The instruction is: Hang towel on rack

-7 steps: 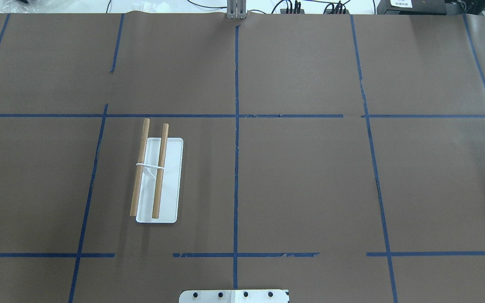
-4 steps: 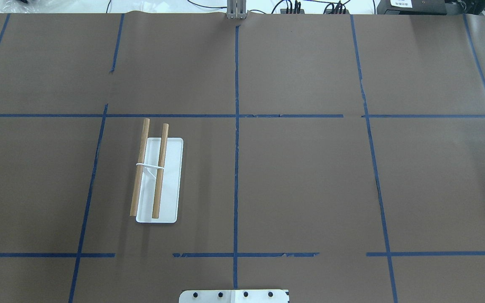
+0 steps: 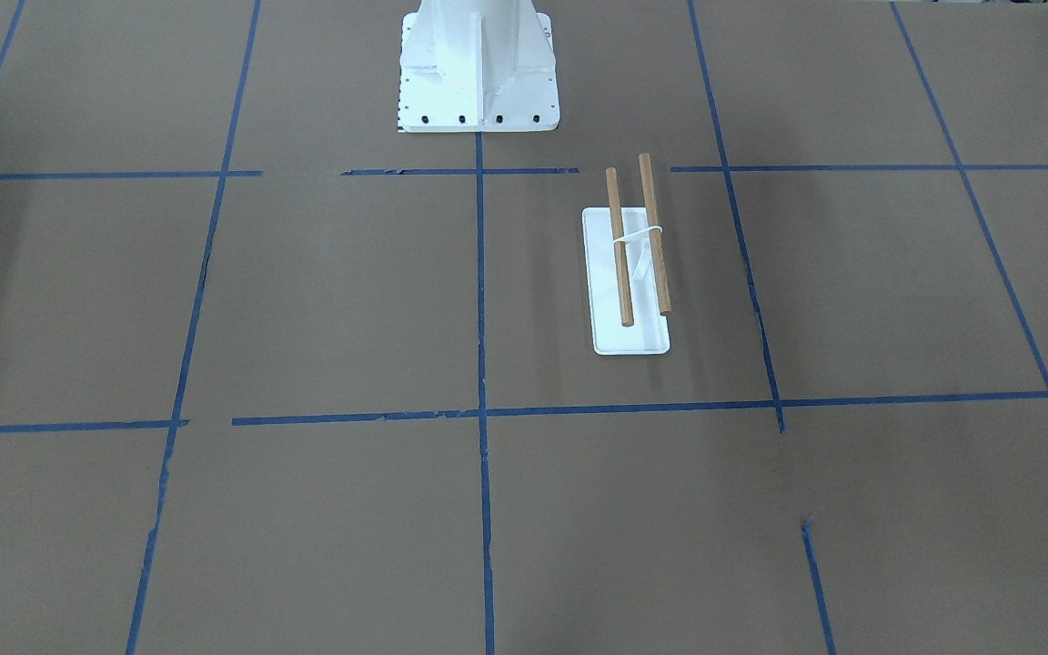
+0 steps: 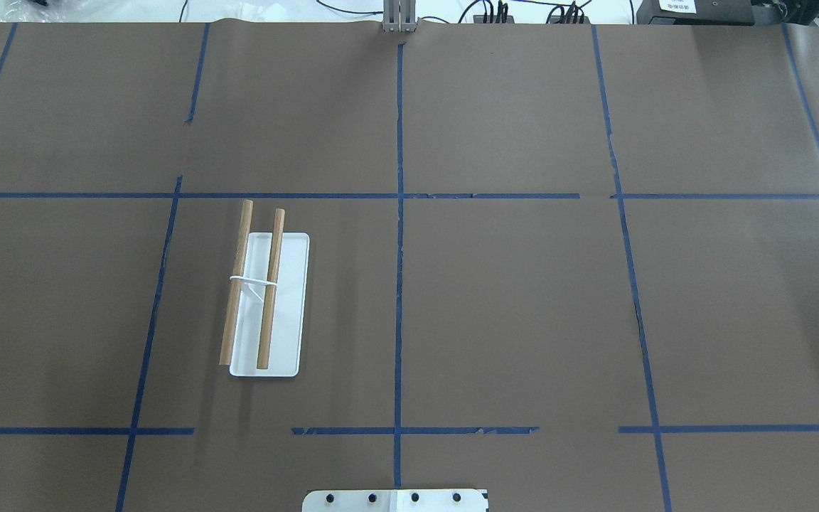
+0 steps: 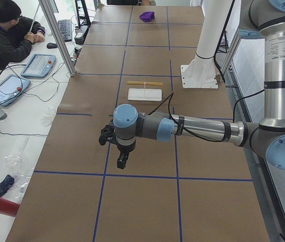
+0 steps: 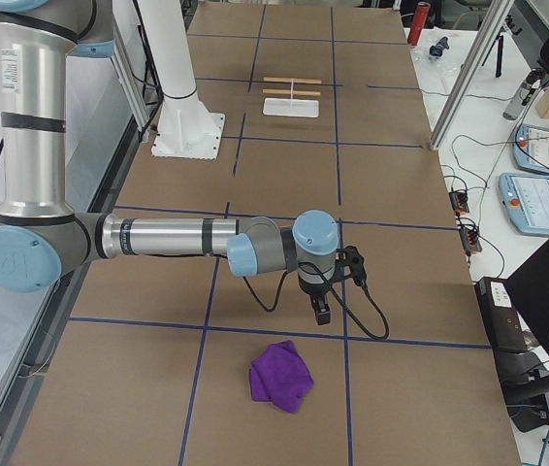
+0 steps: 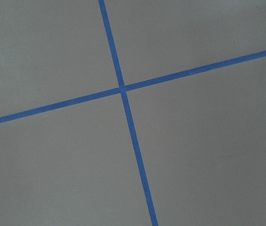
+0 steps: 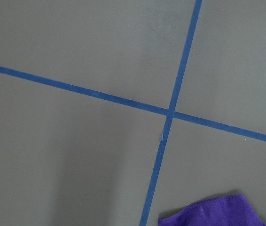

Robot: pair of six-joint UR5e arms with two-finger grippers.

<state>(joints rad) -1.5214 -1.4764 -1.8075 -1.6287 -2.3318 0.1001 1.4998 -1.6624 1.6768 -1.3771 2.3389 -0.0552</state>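
I count one towel [image 6: 280, 376] and one rack [image 4: 288, 306] on the worktop [image 4: 523, 320], and they are well apart. The towel lies crumpled in a purple heap close to the worktop's right end edge, about midway between the robot's edge and the operators' edge. The rack stands in the left half, nearer the middle than the left end edge. It has one flat white base and two wooden bars [image 4: 271, 284], which lie parallel and run from the robot's edge toward the operators' edge. Both bars are bare. I see two arms. The right arm [image 6: 158, 236] reaches out low, with its jaws hanging above a tape crossing just beside the towel. My right wrist view catches only one purple corner at its bottom edge. The left arm [image 5: 198, 128] hangs over another tape crossing toward the left end edge. Neither pair of jaws holds anything, but I cannot tell whether either pair is apart or together. One white pedestal [image 3: 478, 64] stands at the robot's edge.
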